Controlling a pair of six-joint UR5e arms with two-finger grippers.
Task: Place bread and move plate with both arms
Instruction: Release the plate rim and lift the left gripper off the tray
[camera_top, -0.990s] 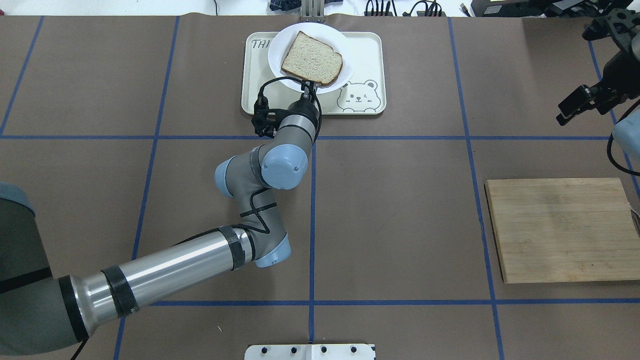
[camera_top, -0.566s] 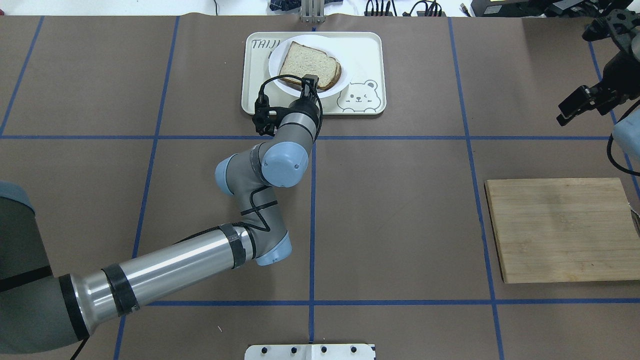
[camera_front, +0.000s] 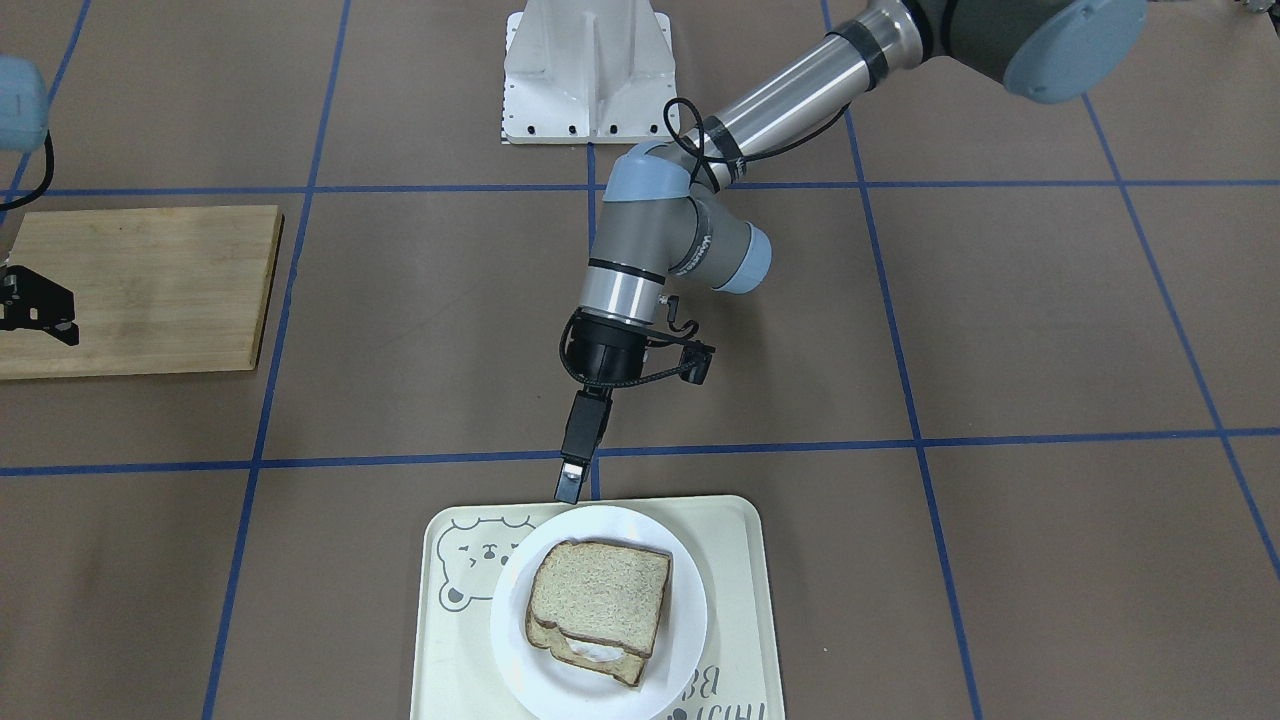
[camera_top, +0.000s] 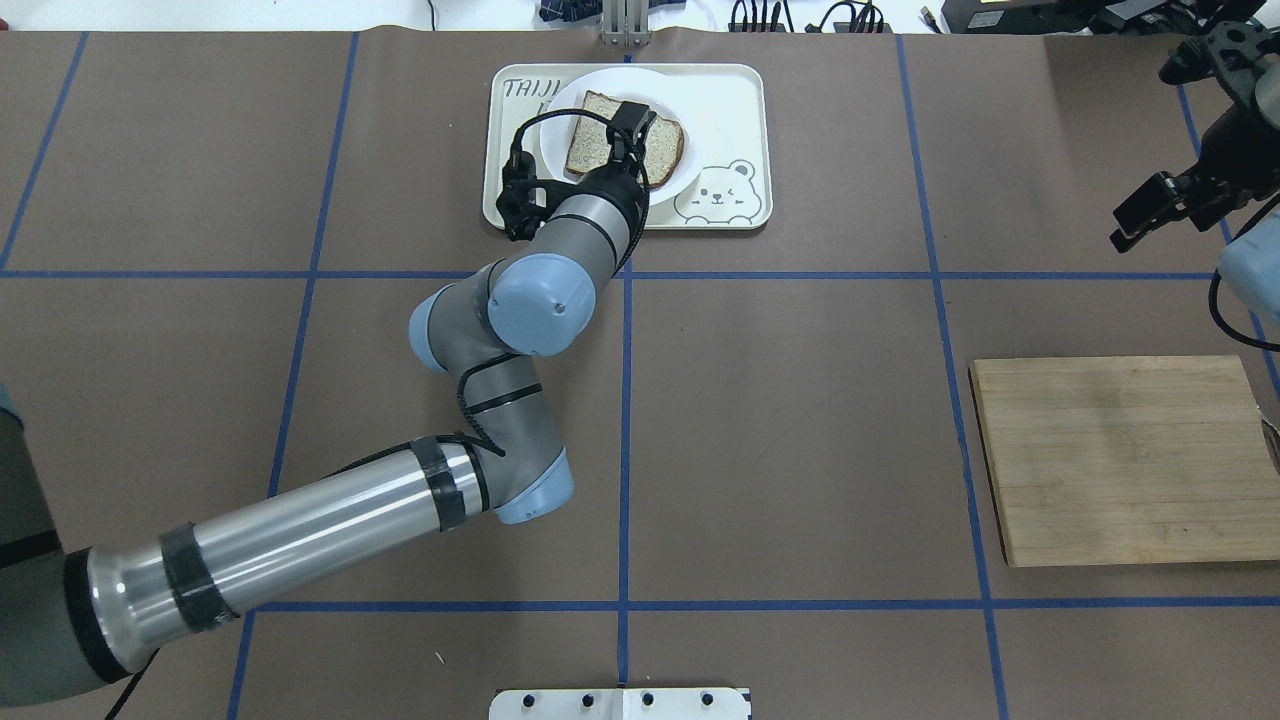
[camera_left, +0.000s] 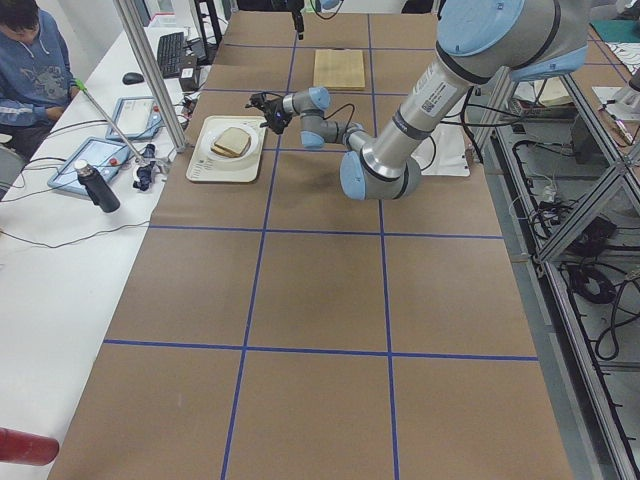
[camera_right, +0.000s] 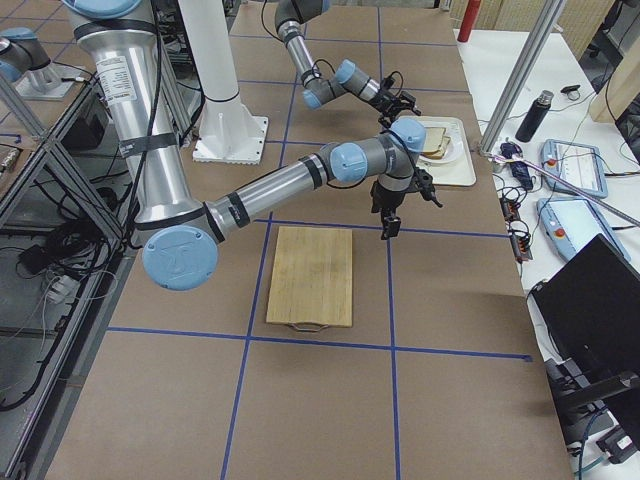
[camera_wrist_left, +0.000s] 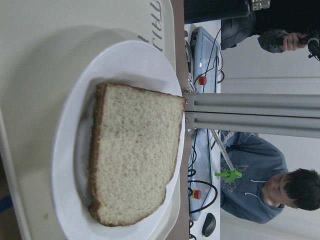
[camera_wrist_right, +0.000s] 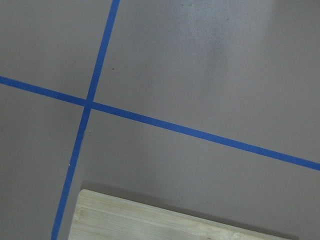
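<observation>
The bread (camera_top: 590, 140) lies flat on the round white plate (camera_top: 672, 100), which rests on the cream bear tray (camera_top: 740, 120). In the front view the bread (camera_front: 598, 598) tops a second slice with white showing at the plate's (camera_front: 520, 570) near side. It takes up part of the left wrist view (camera_wrist_left: 137, 155). My left gripper (camera_front: 570, 485) hovers just off the tray's robot-side edge, raised, holding nothing, seen edge-on. In the overhead view it (camera_top: 632, 115) overlaps the bread. My right gripper (camera_top: 1135, 222) hangs far right, above the table; I cannot tell its state.
A wooden cutting board (camera_top: 1120, 460) lies on the right side of the brown paper table, partly under my right gripper in the front view (camera_front: 45, 320). The arm mount (camera_front: 585, 70) stands at the robot's edge. A person (camera_left: 30, 50) sits beyond the far edge.
The plate with the bread came down onto the tray and lies still. My left gripper let go of its rim and rose away. The right arm barely moved.
</observation>
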